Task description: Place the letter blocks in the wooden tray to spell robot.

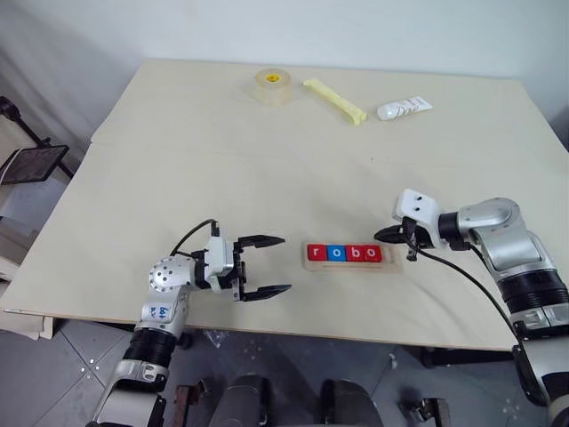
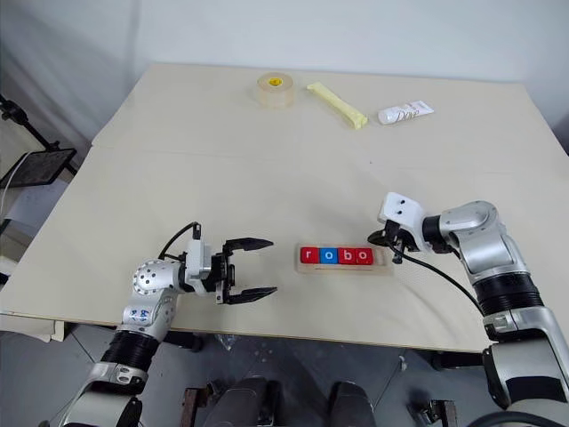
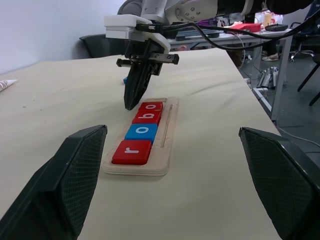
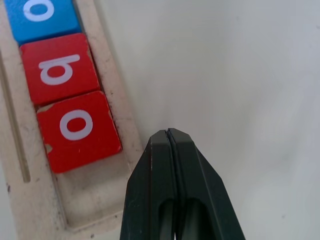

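Pale table [image 1: 267,169] (white wall [image 1: 356,27] behind)

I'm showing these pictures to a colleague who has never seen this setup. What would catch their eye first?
Probably the bright red and blue letter blocks reading "robo" in the wooden tray near the table's front edge, its last slot bare. Next, the right pincer, shut, at the tray's empty end, and the left pincer, open, facing the other end.

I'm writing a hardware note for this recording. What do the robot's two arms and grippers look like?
Both arms have silver-grey metal shells with ribbed black segments nearer the body. Each wrist carries a white block and a looping black cable. The left arm bears a small blue marking. The left gripper and the right gripper each have two black, tapering fingers with finely textured inner pads.
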Controlling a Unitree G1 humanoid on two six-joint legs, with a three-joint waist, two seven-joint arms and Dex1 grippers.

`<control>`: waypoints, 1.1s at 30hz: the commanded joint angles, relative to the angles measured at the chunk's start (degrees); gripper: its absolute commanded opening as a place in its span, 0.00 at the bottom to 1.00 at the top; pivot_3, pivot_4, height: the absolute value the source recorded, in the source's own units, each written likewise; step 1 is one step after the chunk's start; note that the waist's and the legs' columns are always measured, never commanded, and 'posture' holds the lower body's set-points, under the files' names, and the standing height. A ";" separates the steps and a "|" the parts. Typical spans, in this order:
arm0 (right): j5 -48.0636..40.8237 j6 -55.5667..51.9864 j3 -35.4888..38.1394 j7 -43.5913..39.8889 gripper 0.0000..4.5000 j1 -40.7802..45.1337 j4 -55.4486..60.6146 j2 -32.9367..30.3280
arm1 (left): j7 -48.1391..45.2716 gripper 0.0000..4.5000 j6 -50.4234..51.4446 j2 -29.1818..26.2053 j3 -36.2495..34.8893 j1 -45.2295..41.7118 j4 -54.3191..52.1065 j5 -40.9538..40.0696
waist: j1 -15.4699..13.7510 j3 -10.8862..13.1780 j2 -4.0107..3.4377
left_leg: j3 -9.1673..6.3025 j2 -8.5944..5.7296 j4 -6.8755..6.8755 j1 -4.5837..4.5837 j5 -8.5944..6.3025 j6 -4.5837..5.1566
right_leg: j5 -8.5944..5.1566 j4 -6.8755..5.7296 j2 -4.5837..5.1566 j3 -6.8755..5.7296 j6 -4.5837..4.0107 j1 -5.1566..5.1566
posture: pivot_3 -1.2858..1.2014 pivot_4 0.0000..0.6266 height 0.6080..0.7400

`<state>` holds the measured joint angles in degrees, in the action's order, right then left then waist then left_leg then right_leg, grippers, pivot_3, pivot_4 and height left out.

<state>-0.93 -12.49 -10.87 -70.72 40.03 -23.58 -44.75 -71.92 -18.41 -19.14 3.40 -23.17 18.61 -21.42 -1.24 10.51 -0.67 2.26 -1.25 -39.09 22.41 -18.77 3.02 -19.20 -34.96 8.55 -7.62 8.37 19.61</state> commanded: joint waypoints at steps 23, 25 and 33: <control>-11.32 -9.46 25.41 12.00 0.27 -20.01 21.65 -4.44 | -4.56 1.00 -3.79 -0.29 -0.70 -5.11 8.57 0.07 | -0.71 0.00 0.01 | -0.11 -0.04 0.02 0.03 -0.01 0.02 | 0.00 -0.05 0.01 -0.06 0.00 -0.01 | 0.52 0.24 1.00; -12.60 -10.59 28.57 13.63 0.42 -24.00 24.52 -4.35 | -5.68 1.00 -4.18 -0.37 -0.94 -5.87 10.11 -0.11 | -0.62 0.00 0.01 | -0.01 -0.08 0.02 0.03 -0.02 0.04 | 0.00 -0.03 0.04 -0.04 0.00 0.01 | 0.52 0.24 1.00; -16.37 -14.37 43.41 18.47 1.00 -41.46 31.96 -2.60 | -9.71 1.00 -5.98 -1.08 -1.93 -9.78 17.07 0.24 | -0.26 0.00 0.01 | 0.14 0.02 0.02 -0.04 0.00 0.01 | 0.00 -0.02 0.00 0.00 0.01 0.00 | 0.52 0.24 1.00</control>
<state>-15.86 -26.17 27.58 -53.54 0.80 5.83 -47.76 -80.59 -23.33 -19.64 2.34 -32.27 34.98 -20.90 -1.50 10.51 -0.66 2.39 -1.24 -39.05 22.38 -18.77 3.04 -19.20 -34.98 8.56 -7.63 8.38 19.61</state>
